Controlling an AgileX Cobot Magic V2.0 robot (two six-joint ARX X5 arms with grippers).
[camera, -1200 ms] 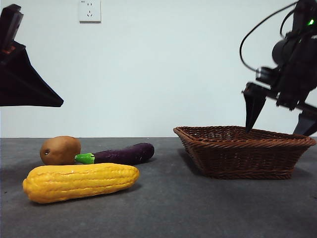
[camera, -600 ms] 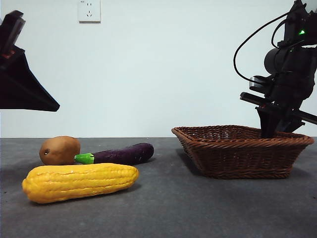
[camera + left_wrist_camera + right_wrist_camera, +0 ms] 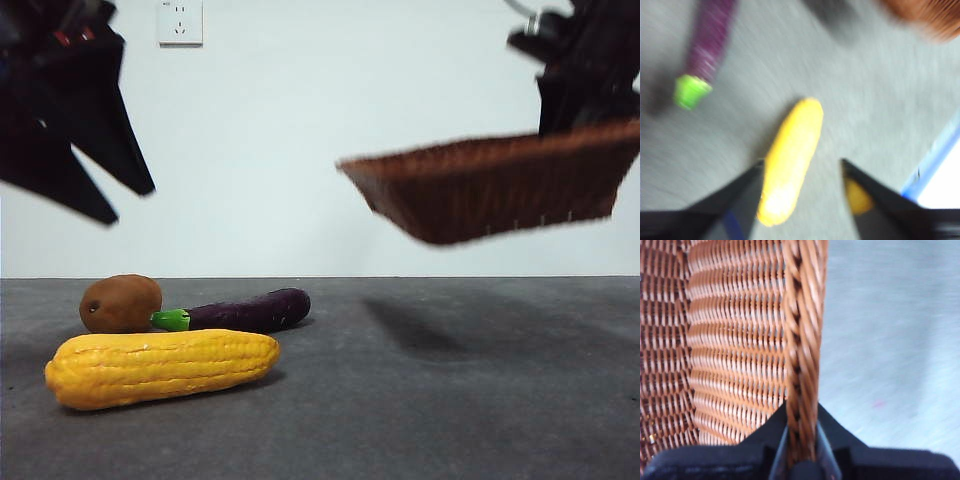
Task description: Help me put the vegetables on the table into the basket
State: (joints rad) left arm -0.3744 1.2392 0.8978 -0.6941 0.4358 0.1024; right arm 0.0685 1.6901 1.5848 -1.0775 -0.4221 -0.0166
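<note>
The yellow corn (image 3: 160, 367) lies at the front left of the table (image 3: 400, 400). Behind it sit the brown potato (image 3: 120, 303) and the purple eggplant (image 3: 245, 310). My left gripper (image 3: 130, 200) hangs open above them. In the blurred left wrist view, the left gripper (image 3: 801, 167) has its jaws spread over the corn (image 3: 790, 160), with the eggplant (image 3: 710, 45) beyond. The basket (image 3: 490, 190) hangs tilted in the air at the right. My right gripper (image 3: 565, 115) holds it by the rim. Its wrist view shows the right gripper (image 3: 801, 425) shut on the basket's braided rim (image 3: 802, 340).
A white wall with a socket (image 3: 180, 20) stands behind the table. The basket's shadow (image 3: 420, 320) falls on the table at the right. A blue strip (image 3: 935, 150) runs along the table's edge in the left wrist view.
The right gripper closed on the basket's rim and lifted the basket off the table. The left gripper turned and opened over the vegetables.
</note>
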